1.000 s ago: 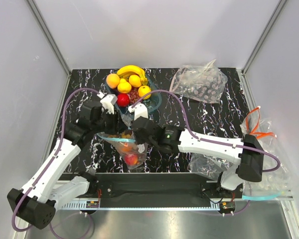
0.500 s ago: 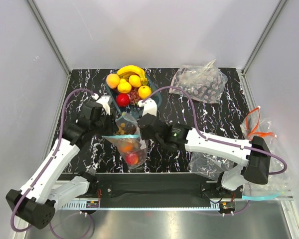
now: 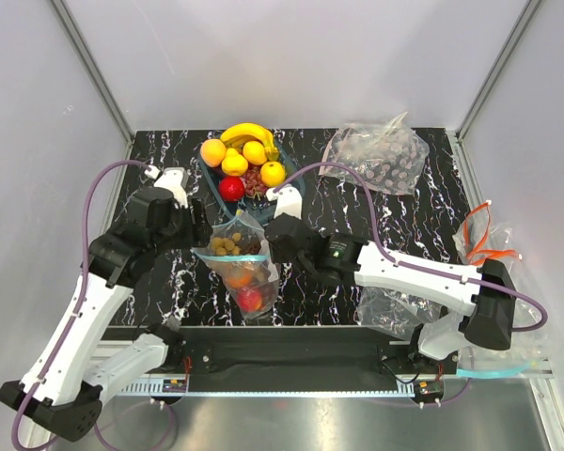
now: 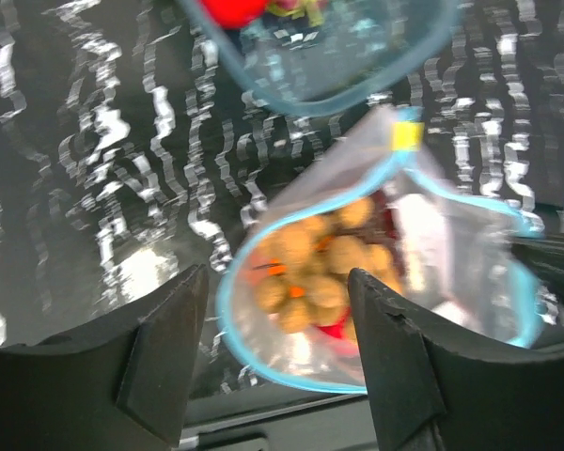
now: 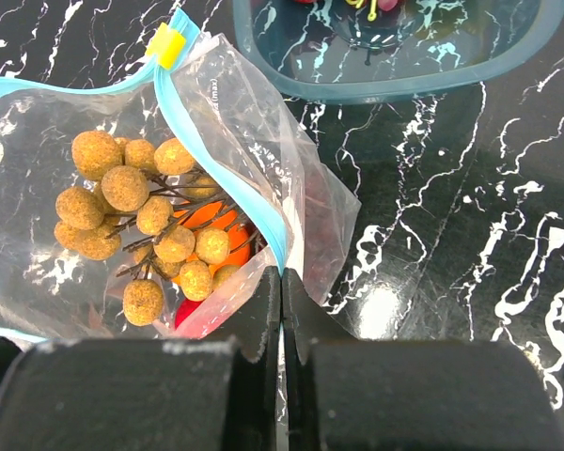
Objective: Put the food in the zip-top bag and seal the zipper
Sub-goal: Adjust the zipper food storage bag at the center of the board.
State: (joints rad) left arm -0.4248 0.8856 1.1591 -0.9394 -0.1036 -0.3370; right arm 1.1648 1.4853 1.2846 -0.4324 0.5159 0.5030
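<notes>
Pinching the bag (image 5: pixel 235 103) rim, R gripper (image 5: pixel 281 282) is clamped tight, mouth gaping toward the bowl (image 5: pixel 404 89); nuts (image 5: pixel 136 216) inside. L gripper (image 4: pixel 274 282), fingers apart & empty, hangs just left of the mouth. Remaining fruit (image 3: pixel 235 162) lies just beyond, nearer L arm.

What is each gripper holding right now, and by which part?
The right gripper pinches the zip-top bag by its blue mouth edge; the left gripper is open, holding nothing.
</notes>
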